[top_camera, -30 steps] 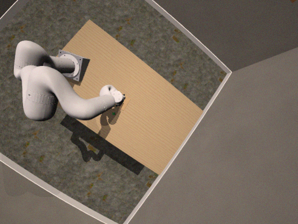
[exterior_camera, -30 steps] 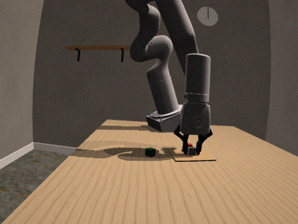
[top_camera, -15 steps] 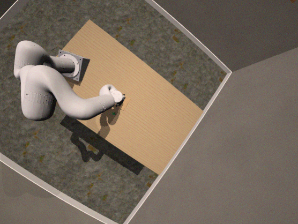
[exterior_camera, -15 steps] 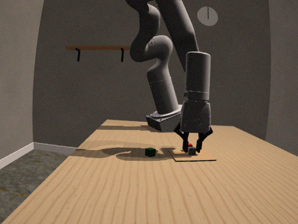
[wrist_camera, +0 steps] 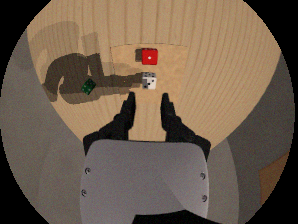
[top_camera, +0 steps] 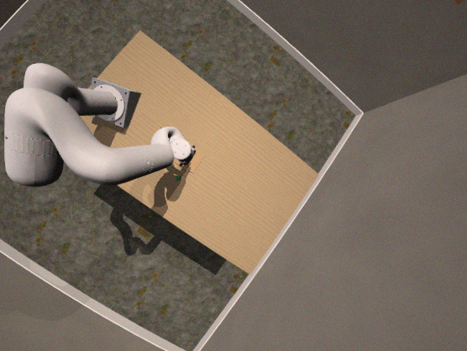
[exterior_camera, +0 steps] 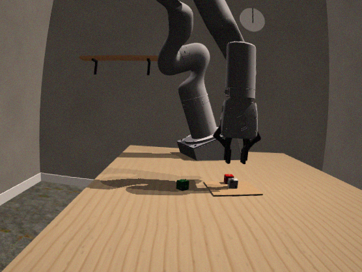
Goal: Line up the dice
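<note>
The green die [exterior_camera: 182,184] sits on the worktop [exterior_camera: 163,228] left of the mat [exterior_camera: 247,191], where the red die [exterior_camera: 228,177] and white die [exterior_camera: 233,183] lie close together. Your tool [exterior_camera: 236,160] hangs partly open, empty. Descend squarely over green; keep its top face up.

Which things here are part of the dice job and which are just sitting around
Part of the job:
- red die, on the mat
- white die, on the mat
- dark green die, on the bare table
- flat tan mat
- gripper, open, above the mat

Just around:
- wooden wall shelf
- round wall clock
</note>
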### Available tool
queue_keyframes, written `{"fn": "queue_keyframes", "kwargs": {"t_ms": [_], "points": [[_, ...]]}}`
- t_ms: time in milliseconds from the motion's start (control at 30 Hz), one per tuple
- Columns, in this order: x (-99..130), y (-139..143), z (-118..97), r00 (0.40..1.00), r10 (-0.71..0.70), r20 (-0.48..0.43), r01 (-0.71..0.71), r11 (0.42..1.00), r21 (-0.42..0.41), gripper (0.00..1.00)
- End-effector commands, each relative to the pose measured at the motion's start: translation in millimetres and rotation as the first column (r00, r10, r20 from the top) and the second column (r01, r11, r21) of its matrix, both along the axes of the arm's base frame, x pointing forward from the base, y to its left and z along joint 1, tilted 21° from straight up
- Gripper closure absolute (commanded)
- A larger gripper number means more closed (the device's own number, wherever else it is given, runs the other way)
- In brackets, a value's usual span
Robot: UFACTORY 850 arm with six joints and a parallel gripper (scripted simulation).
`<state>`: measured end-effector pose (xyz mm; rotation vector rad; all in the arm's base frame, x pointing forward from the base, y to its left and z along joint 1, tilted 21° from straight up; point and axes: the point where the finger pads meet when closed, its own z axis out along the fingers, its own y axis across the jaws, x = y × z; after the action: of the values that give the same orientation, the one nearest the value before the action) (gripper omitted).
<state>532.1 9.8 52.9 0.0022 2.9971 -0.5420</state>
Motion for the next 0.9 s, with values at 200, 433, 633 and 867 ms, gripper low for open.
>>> {"fn": "queue_keyframes", "kwargs": {"t_ms": [200,433,633,867], "points": [[-1,7,20,1.000,0.000,-0.001,0.000,1.000,0.000,0.58],[-1,8,21,1.000,0.000,-0.001,0.000,1.000,0.000,0.00],[-1,8,21,1.000,0.000,-0.001,0.000,1.000,0.000,0.00],[-1,8,21,1.000,0.000,-0.001,0.000,1.000,0.000,0.00]]}}
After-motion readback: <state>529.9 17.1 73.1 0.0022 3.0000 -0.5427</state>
